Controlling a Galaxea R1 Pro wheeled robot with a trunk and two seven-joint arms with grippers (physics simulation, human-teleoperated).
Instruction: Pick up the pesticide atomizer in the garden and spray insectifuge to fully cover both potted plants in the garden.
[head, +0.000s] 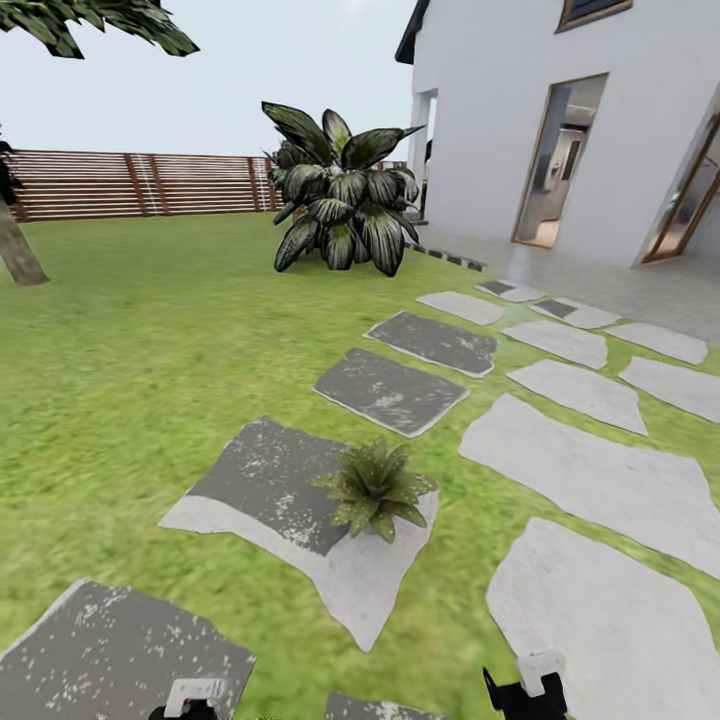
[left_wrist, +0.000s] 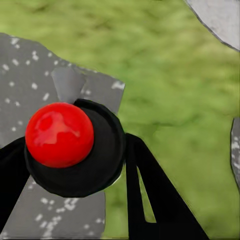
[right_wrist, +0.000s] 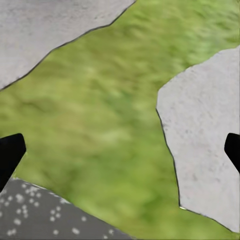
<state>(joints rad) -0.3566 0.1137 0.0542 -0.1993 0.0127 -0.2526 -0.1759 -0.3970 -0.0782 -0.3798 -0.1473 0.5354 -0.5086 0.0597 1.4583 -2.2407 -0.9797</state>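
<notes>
Left gripper jaws pinch what's probably the atomizer; right gripper jaws spread. One potted plant sits at 12 o'clock on a stepping stone.

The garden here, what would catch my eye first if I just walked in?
Probably the big dark-leaved shrub at the far end of the lawn, near the white house. Closer in, a small green potted plant sits on a grey stepping stone. In the left wrist view, the left hand grips a black object with a shiny red ball on top.
</notes>
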